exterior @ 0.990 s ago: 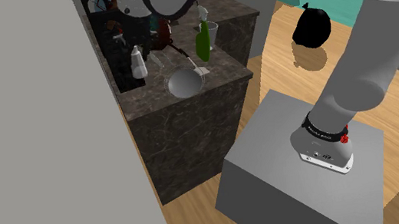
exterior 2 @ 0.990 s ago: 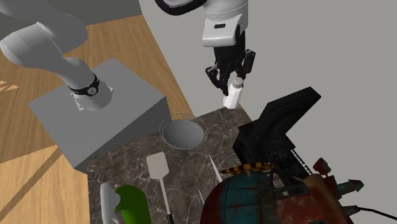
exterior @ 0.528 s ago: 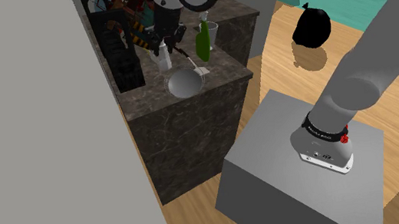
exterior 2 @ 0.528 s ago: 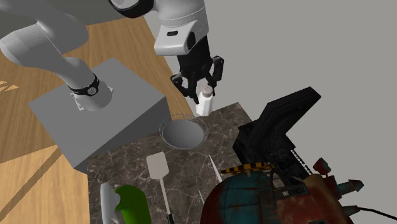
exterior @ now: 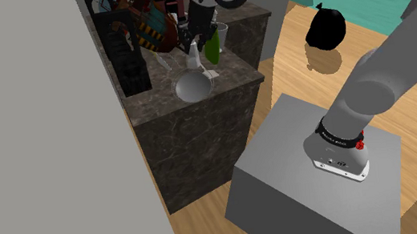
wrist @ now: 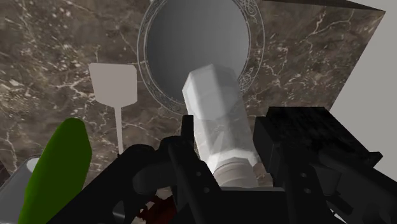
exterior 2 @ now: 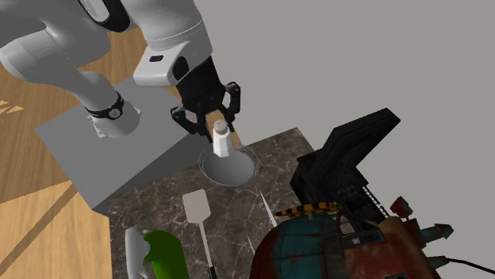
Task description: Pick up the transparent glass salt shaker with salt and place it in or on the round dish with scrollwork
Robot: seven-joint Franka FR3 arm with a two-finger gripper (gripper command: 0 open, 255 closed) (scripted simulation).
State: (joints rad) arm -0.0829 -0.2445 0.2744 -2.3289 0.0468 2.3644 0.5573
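Black gripper is carrying the clasped whitish faceted shaker toward centre frame, above the round scroll-rimmed dish. Releasing high risks toppling it.

The shoulder view looks down from behind my stand, lower right, to the counter at upper centre. The second exterior view faces me across it, close. My wrist view looks down on the dish, shared by all three.

The table is dark brown marble with white veins. The salt shaker looks pale, milky and faceted; the dish is smooth matt grey with a relief scrollwork rim. In the shoulder view, the floor at the table's six o'clock shows wooden planks.
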